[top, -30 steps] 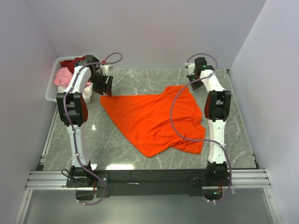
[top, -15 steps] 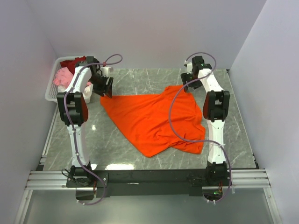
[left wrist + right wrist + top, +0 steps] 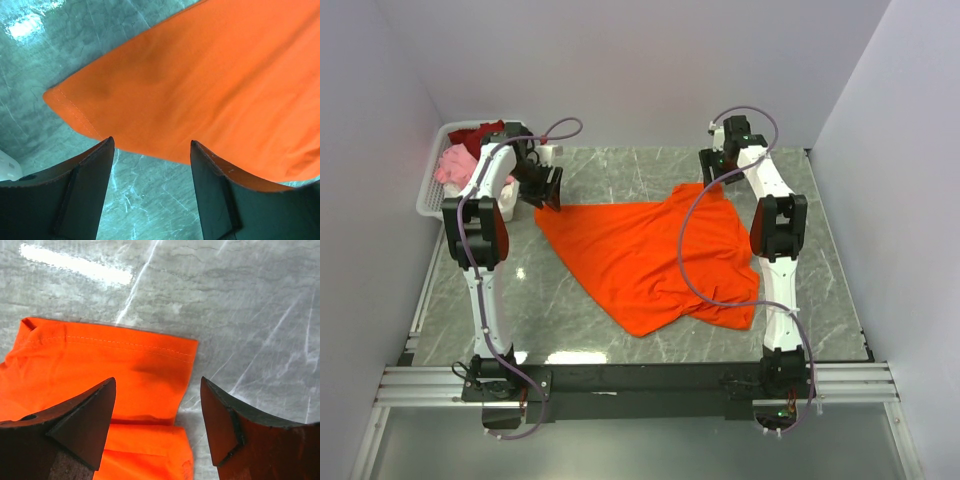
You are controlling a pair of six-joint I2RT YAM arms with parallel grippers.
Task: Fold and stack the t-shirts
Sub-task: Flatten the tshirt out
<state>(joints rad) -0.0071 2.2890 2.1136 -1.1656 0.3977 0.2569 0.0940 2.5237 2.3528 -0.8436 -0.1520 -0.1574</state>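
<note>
A bright orange t-shirt (image 3: 650, 255) lies spread and rumpled across the grey marble table (image 3: 620, 170). My left gripper (image 3: 548, 188) hangs open just above the shirt's far left corner. In the left wrist view its jaws (image 3: 151, 141) stand wide with nothing between them, and the hemmed corner (image 3: 65, 100) lies flat on the table beyond them. My right gripper (image 3: 713, 170) is open over the shirt's far right corner. The right wrist view shows this gripper (image 3: 158, 379) empty above a folded, stitched flap of orange cloth (image 3: 110, 355).
A white slotted basket (image 3: 430, 200) stands at the far left edge, holding a dark red shirt (image 3: 470, 133) and a pink one (image 3: 452, 165). Walls close in the table at the back and on both sides. The arm bases sit on the rail (image 3: 640, 385) in front.
My right gripper has opened and swung a little left over the shirt's far right corner. The left gripper has barely shifted. The shirt lies as before.
</note>
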